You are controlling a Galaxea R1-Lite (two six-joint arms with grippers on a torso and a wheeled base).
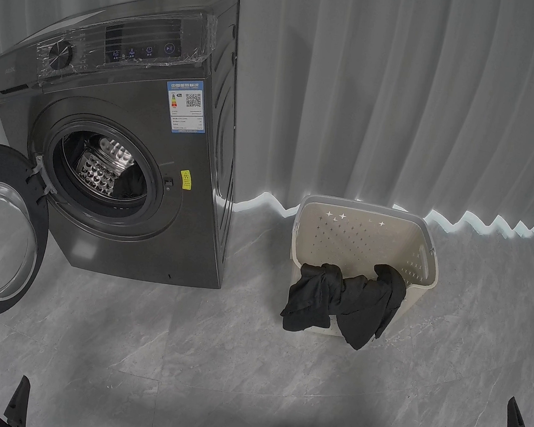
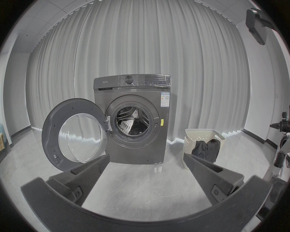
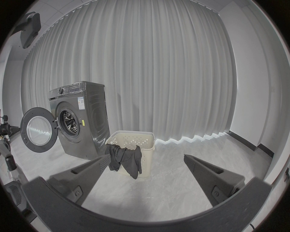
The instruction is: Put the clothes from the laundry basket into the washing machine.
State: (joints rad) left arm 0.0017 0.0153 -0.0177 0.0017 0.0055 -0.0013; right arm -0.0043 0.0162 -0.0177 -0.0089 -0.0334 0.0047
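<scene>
We look into a room where a pale pleated curtain hangs from the ceiling to the floor across the whole back side, its folds evenly lit. A thin band of bright light shows under the curtain's scalloped hem and glints on the glossy grey, marble-patterned floor, laid in large tiles with faint joints. To the right we see a plain white wall with a dark skirting board running along its foot.
</scene>
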